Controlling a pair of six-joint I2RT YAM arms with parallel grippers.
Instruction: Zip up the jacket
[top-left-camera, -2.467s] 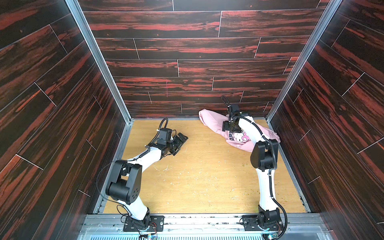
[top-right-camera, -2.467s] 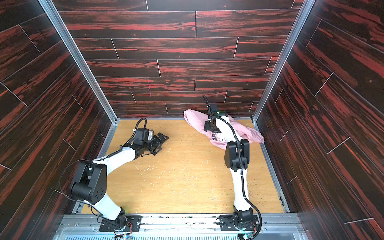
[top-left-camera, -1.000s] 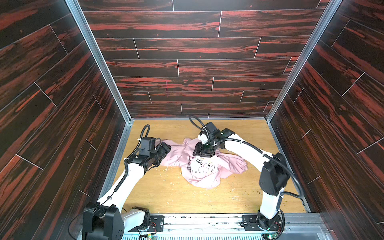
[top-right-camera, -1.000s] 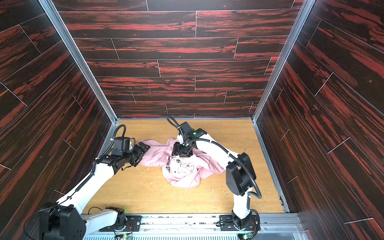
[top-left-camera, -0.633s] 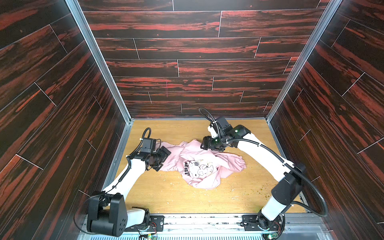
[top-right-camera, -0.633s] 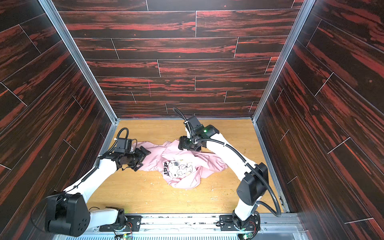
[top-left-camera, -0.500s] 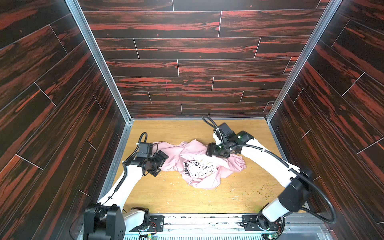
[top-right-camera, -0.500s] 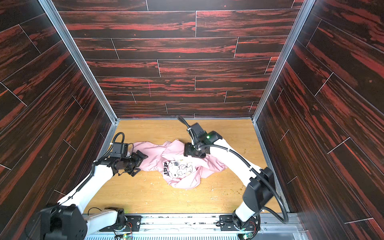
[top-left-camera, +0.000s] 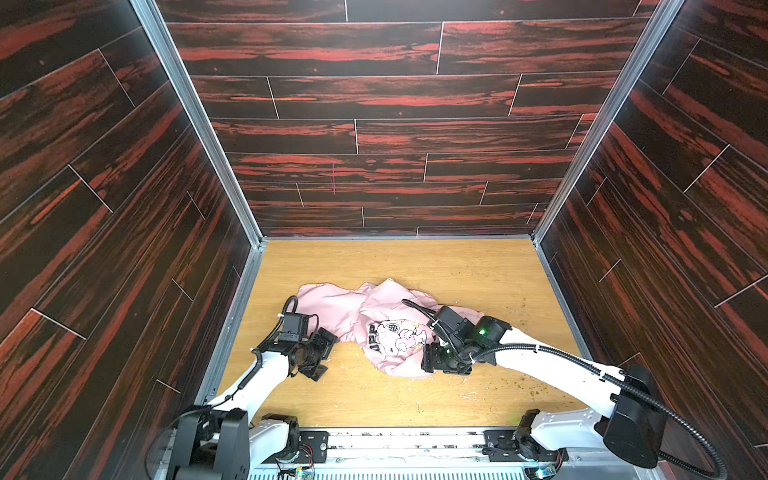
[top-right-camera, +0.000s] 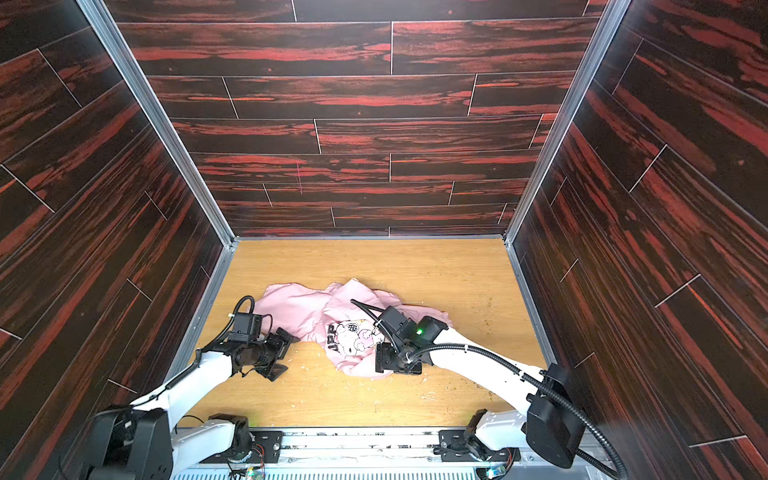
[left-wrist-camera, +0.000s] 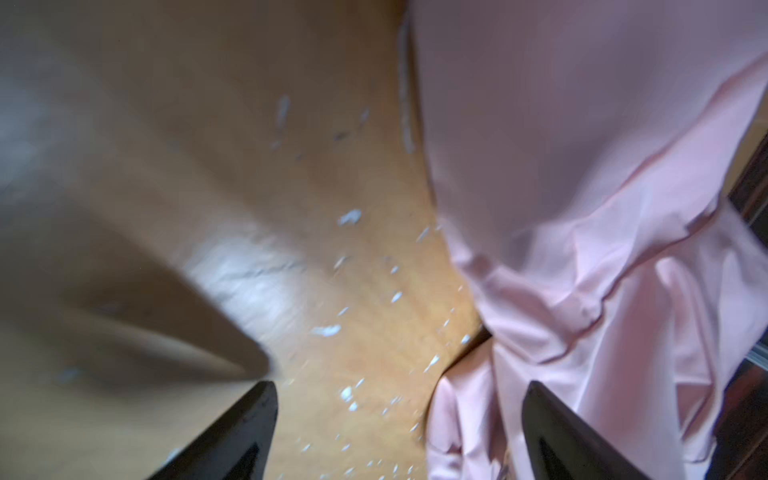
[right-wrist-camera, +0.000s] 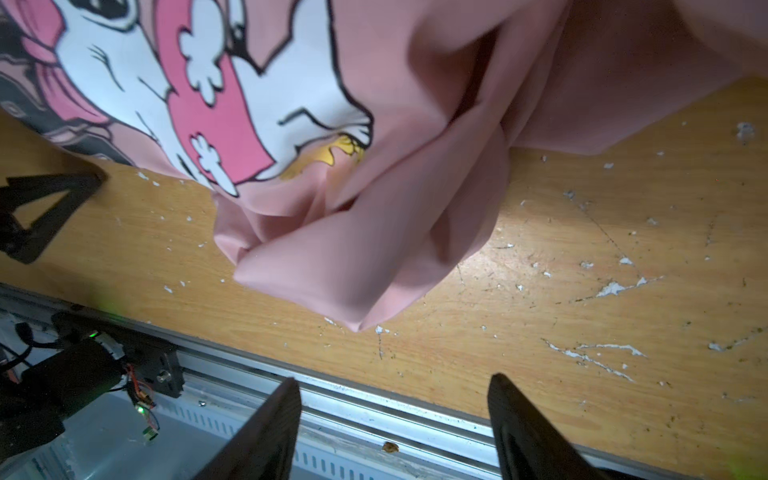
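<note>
The right gripper (top-left-camera: 438, 362) hovers over the near-right folds of the jacket (top-left-camera: 338, 307), jaws apart and empty. The left gripper (top-left-camera: 322, 355), likewise apart and empty, sits just beside its left edge. The jacket lies crumpled mid-table, stretched left to right, print up, so the zipper is hidden, likely underneath.

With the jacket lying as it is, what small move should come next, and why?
Probably lower the right gripper and pinch the jacket at its near fold, to begin turning it over: the cartoon print faces up, no zipper shows, and its fingers stand open, empty.
</note>
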